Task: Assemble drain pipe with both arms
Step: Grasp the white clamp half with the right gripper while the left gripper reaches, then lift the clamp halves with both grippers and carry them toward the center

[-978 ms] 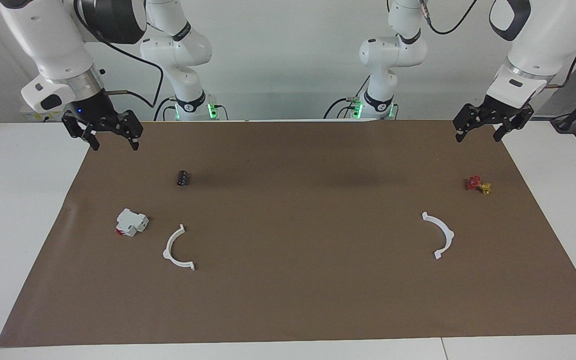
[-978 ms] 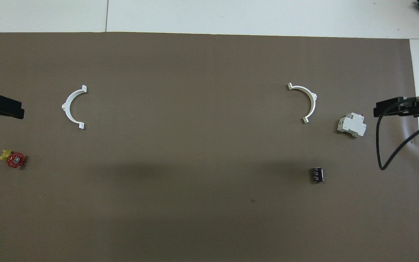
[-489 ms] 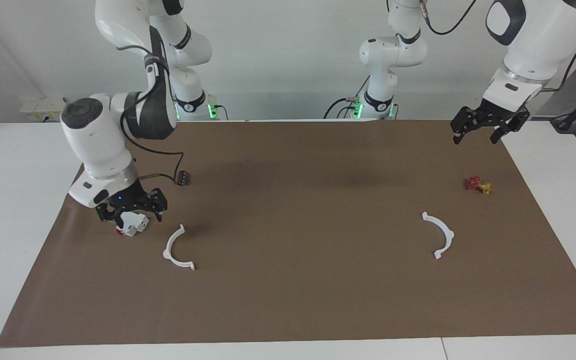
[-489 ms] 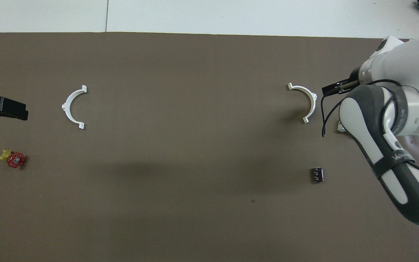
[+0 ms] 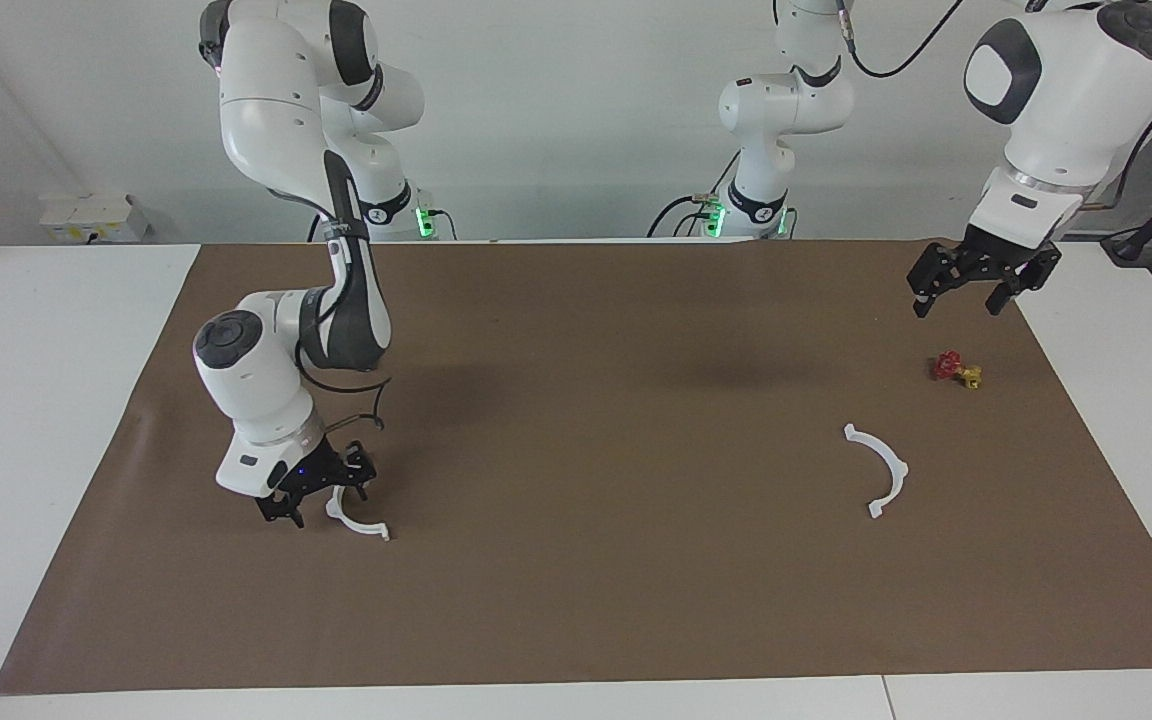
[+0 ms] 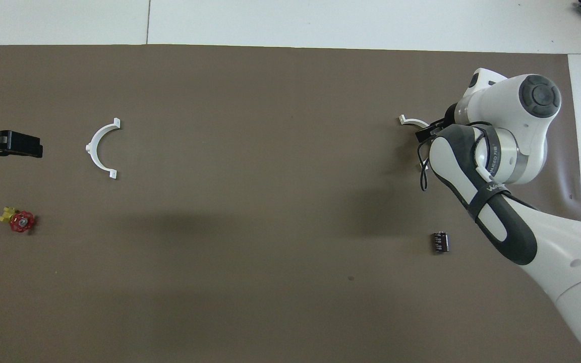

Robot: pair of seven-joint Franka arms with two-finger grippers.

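The brown mat (image 5: 596, 560) covers the worktop, and the right arm (image 5: 276, 330) reaches down over it so that the right gripper (image 5: 321, 500) sits low at one white half-ring (image 5: 361, 525), jaws spread to either side of its arc without clamping it. The left gripper (image 5: 981, 280) hangs with jaws open above the mat's edge, near the small red valve (image 5: 954, 368). The other half-ring (image 5: 881, 468) lies free toward the left arm's end.
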